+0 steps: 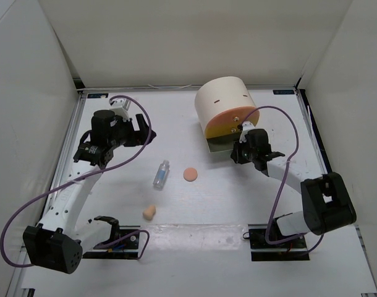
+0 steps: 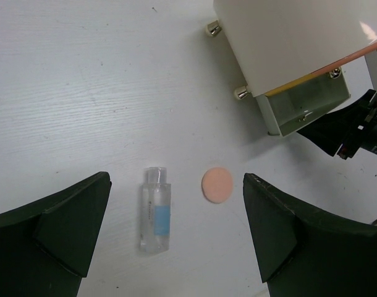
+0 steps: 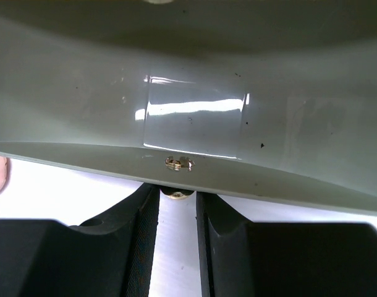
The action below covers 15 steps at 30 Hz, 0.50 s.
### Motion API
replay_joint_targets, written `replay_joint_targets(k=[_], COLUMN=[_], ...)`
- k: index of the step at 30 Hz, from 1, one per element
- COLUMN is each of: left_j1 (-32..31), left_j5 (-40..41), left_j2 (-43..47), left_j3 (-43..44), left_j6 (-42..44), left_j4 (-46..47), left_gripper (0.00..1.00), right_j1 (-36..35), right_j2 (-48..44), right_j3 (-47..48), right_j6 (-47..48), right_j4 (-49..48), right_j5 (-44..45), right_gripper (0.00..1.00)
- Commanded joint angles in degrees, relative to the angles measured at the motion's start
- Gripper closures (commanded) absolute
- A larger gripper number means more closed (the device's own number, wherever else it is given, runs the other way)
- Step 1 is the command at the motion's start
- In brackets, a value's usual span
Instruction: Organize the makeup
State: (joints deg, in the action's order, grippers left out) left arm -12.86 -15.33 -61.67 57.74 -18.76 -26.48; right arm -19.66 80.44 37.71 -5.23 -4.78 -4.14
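Observation:
Three pieces of makeup lie on the white table: a clear little bottle (image 1: 161,174) (image 2: 155,210) with a blue label on its side, a peach round puff (image 1: 190,174) (image 2: 217,185) just right of it, and a beige egg sponge (image 1: 149,212) nearer the arm bases. My left gripper (image 1: 139,131) (image 2: 176,189) hangs open above the table and holds nothing, with the bottle and puff seen between its fingers. My right gripper (image 1: 241,148) (image 3: 176,201) is shut on the small brass knob (image 3: 177,193) of a drawer (image 1: 218,143) (image 2: 303,105) that stands pulled out.
The large cream cylinder box (image 1: 224,105) (image 2: 287,37) with orange drawer fronts stands at the back right; its pulled-out drawer juts toward the right arm. White walls close in the table on three sides. Purple cables loop off both arms.

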Motion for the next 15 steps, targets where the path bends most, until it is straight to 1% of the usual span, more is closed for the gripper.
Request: replay_joint_targets(k=[1,5,6,8,9,12,13,14,15], left_j1=[-0.1,-0.1,-0.1,-0.3,-0.1,-0.1,-0.1,-0.1,-0.1], left_j5=[1.1,0.6,0.7,0.9,1.3,1.4,1.6,1.8,2.0], left_j2=[1.7,2.6,2.6,2.6,2.8,3.0,2.8,3.0,3.0], left_j3=[-0.3,-1.5,-1.5,-1.5,-1.5,-1.5,-1.4,-1.4,-1.4], left_j6=[-1.0,-1.4,-1.4,-1.4,-1.4,-1.4,-1.4,-1.4,-1.6], left_j4=[-1.6,-1.3,-1.3,-1.7,-1.5,-1.5,-1.6,-2.0,-2.3], left_gripper=[0.02,0.02,0.02,0.02,0.02,0.02,0.02,0.02,0.02], right_j1=[-1.8,-2.0,-2.1,-2.1,-2.1,-2.1,-2.5,-2.8,-3.2], right_j2=[-1.7,-3.8,-4.2,-5.3,-5.6,-6.1,-6.8,-7.3,-8.0], right_j3=[-2.1,-2.2,-2.2,-1.5,-1.4,0.0,0.3,0.4,0.3], right_j6=[-1.4,-2.9,-3.4,-3.7,-3.9,-3.2,-2.9,-2.5,-2.2], right_j4=[10.4,12.2,12.5,13.6,13.6,15.1,16.7,17.1,17.8], right_j5=[2.6,3.1,3.3,3.2,3.2,2.4,2.1,1.9,1.9], right_gripper=[0.80,0.79,0.71,0.65,0.58,0.56,0.53,0.38,0.33])
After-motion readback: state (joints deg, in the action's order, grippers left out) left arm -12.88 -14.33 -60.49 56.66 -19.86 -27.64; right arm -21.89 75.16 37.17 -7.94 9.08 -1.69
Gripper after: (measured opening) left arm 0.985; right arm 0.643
